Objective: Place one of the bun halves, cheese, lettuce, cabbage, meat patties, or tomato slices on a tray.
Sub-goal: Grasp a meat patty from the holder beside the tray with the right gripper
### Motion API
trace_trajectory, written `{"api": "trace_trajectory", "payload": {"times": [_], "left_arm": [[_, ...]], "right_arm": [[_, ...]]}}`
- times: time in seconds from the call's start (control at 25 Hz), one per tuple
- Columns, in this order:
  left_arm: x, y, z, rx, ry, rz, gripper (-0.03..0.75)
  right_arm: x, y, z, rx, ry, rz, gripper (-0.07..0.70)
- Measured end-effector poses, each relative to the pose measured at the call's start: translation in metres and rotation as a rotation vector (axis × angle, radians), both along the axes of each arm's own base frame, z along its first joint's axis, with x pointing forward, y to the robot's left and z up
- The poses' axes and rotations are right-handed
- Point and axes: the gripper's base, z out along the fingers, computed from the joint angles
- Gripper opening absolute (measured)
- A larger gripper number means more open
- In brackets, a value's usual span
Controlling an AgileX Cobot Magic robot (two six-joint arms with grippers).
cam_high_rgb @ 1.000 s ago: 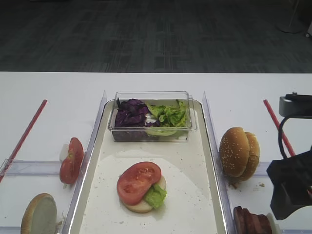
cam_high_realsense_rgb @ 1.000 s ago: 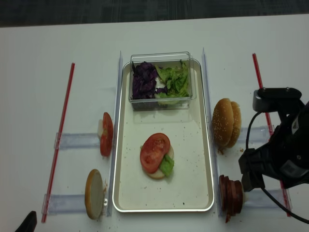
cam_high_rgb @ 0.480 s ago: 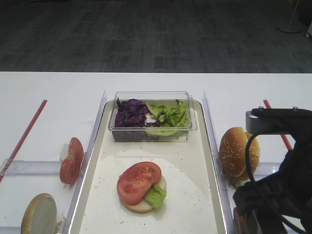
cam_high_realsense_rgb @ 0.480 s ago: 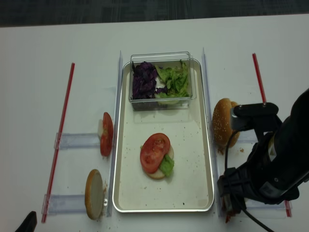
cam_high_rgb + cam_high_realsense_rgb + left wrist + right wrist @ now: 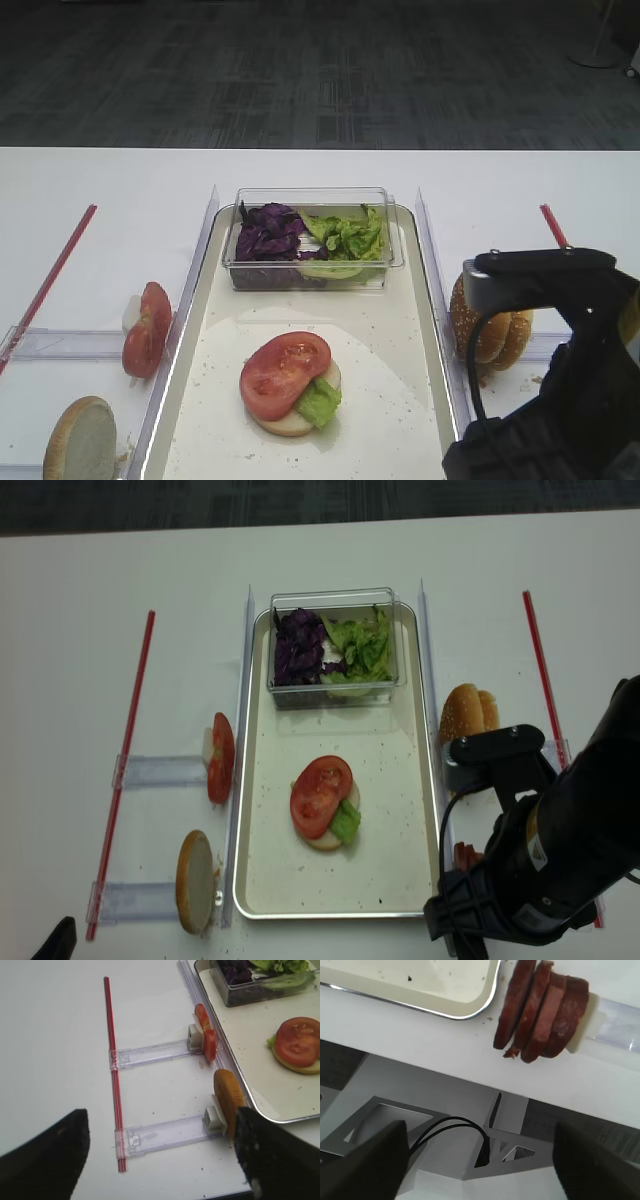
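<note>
Right wrist view shows the right gripper (image 5: 480,1160) with its jaws spread wide, the two dark fingers at the lower corners and nothing between them. Ahead of the jaws, slightly toward the right finger, the meat patties (image 5: 542,1012) stand on edge as a row of discs leaning against a white block, on the worktop (image 5: 420,1040). Ahead and toward the left finger lies a rounded corner of the tray (image 5: 470,1010), apart from the patties.

In the left wrist view the left gripper (image 5: 160,1160) also has its jaws spread, empty. Between and ahead of them runs a clear rail; a bun half (image 5: 229,1102) stands on edge just ahead of the right finger, tomato slices (image 5: 206,1035) farther ahead, and a red strip (image 5: 112,1070) ahead of the left finger.
</note>
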Motion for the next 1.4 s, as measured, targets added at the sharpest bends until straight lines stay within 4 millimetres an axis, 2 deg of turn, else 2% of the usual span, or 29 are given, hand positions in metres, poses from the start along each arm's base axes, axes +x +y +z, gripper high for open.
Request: {"api": "trace_trajectory", "payload": {"times": [0.2,0.6,0.92,1.16,1.4], "left_arm": [[0.0,0.0,0.0,0.0,0.0,0.0,0.546],[0.0,0.0,0.0,0.0,0.0,0.0,0.545],[0.0,0.0,0.0,0.0,0.0,0.0,0.545],[0.0,0.0,0.0,0.0,0.0,0.0,0.545],[0.0,0.0,0.0,0.0,0.0,0.0,0.545]], "right_arm": [[-0.002,0.001,0.0,-0.01,-0.008,0.008,0.603],[0.001,0.002,-0.004,-0.029,-0.016,0.014,0.551],[0.014,0.016,-0.028,-0.072,0.01,0.047,0.539],[0.024,0.023,-0.023,-0.036,-0.056,0.051,0.474],[0.039,0.035,-0.022,-0.077,-0.07,0.077,0.465]]}}
